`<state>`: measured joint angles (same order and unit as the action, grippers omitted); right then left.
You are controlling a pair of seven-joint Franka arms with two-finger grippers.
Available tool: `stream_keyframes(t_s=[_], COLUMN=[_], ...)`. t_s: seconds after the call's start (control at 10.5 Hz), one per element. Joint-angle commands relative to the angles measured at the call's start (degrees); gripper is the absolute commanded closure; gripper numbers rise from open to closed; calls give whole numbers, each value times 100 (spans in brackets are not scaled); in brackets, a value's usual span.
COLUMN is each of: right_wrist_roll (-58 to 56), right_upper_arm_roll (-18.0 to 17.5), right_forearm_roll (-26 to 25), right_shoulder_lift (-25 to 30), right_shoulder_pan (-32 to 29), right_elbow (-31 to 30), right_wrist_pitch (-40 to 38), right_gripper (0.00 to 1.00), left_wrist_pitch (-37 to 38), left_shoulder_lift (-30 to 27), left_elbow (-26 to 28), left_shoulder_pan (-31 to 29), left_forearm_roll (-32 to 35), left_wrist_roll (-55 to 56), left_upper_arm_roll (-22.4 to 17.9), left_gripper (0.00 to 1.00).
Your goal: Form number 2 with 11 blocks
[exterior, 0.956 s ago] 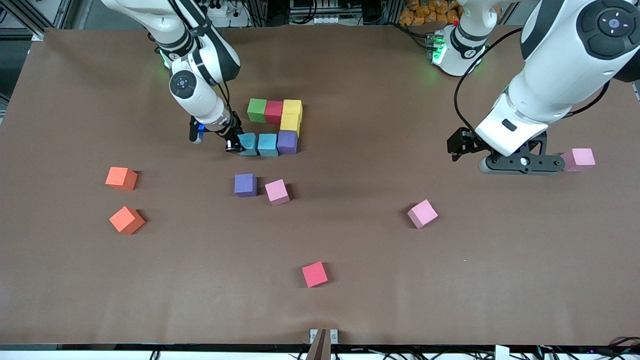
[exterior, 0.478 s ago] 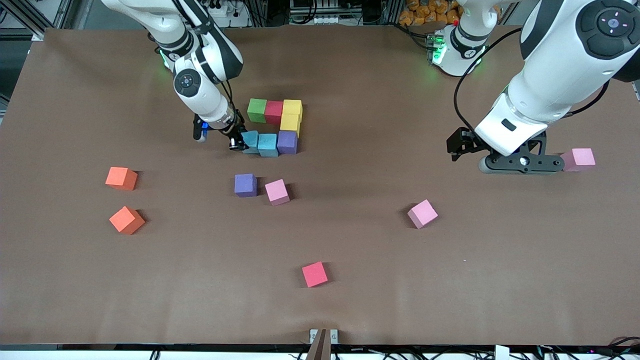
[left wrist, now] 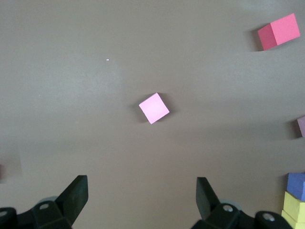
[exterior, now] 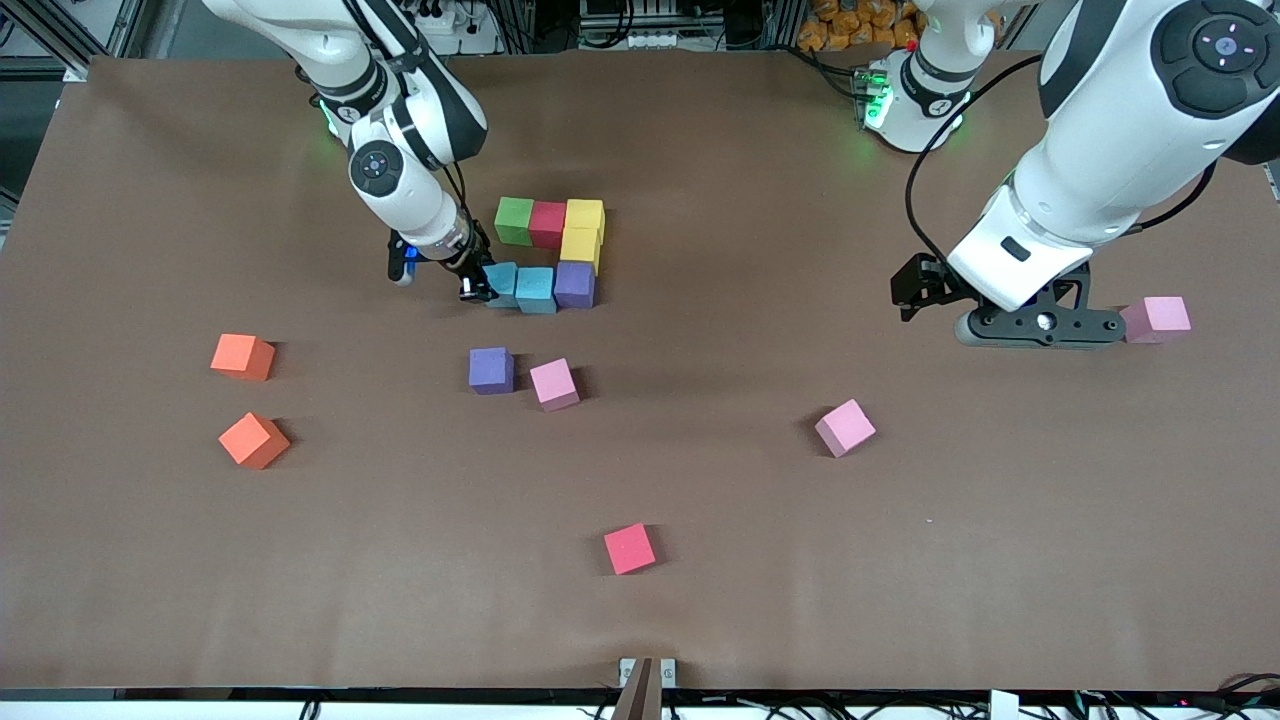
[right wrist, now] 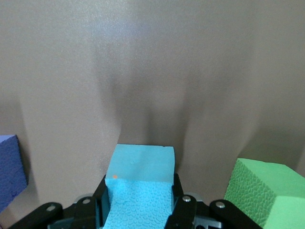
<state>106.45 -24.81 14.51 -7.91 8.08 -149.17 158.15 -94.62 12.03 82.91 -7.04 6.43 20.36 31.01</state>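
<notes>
The blocks form a partial digit: green [exterior: 514,220], red [exterior: 547,223] and yellow [exterior: 585,214] in a row, a second yellow [exterior: 580,245] nearer the camera, then a purple [exterior: 575,284] and a light blue [exterior: 536,290]. My right gripper [exterior: 480,282] is shut on the second light blue block [exterior: 501,282], low at the table, against the first blue. In the right wrist view this block [right wrist: 142,183] sits between the fingers, with the green one [right wrist: 263,191] beside it. My left gripper [exterior: 1040,326] is open and empty, high above the table.
Loose on the table are a purple block [exterior: 491,369], a pink one [exterior: 554,384] beside it, and another pink [exterior: 845,427] [left wrist: 154,108]. A red-pink cube [exterior: 629,548] lies nearer the camera. Two orange cubes [exterior: 242,356] [exterior: 254,440] lie toward the right arm's end.
My right gripper has slid the light blue block toward the other blue one and slightly away from the camera. The left arm has barely moved.
</notes>
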Motion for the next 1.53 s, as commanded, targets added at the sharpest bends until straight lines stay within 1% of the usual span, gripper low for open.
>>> stream_keyframes(t_s=[0.0, 0.19, 0.76, 1.05, 1.24, 1.43], right_wrist_roll=[95, 69, 60, 34, -237, -824], right_upper_arm_roll=[-50, -50, -50, -59, -50, -15], right_forearm_roll=[105, 105, 105, 44, 9, -9], right_shoulder_lift=[17, 17, 35, 148, 201, 263], right_shoulder_pan=[10, 9, 1, -43, -148, -341], right_elbow=[-77, -77, -50, 20, 142, 292], right_wrist_pitch=[137, 76, 23, -64, -109, -362], right_gripper=[86, 0, 0, 0, 0, 0], left_wrist_pitch=[49, 49, 49, 49, 49, 49], left_shoulder_lift=[-87, -87, -87, -87, -87, -87], left_elbow=[49, 49, 49, 49, 49, 49], left_shoulder_pan=[-8, -8, -8, -8, -8, -8], left_forearm_roll=[-160, -160, -204, -204, -204, -204], left_wrist_roll=[55, 55, 64, 64, 64, 64], left_upper_arm_roll=[-7, -7, -7, -7, -7, -7], left_gripper=[0, 0, 0, 0, 0, 0])
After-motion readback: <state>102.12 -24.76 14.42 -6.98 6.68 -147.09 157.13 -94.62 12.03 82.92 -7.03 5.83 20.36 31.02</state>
